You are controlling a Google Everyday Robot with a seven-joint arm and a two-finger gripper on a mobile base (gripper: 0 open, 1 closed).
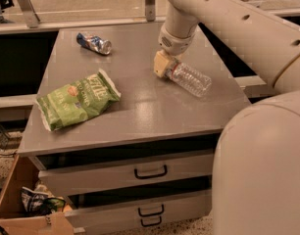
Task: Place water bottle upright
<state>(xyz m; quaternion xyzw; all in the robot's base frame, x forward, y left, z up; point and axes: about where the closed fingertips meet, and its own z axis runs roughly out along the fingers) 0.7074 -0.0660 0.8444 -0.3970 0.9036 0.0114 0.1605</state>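
The water bottle (190, 79) is a clear ribbed plastic bottle lying on its side on the grey table top (140, 106), right of the middle. Its body points to the lower right. Its cap end is hidden by the gripper. My gripper (164, 64), tan at the tip, hangs from the big white arm (228, 18) that comes in from the upper right. It sits low over the table at the bottle's upper-left end and touches or covers that end.
A green chip bag (76, 101) lies at the table's left front. A crushed blue-silver can (94, 42) lies at the back left. Two drawers (150, 171) are below the top. An open cardboard box (27, 204) stands on the floor at the lower left.
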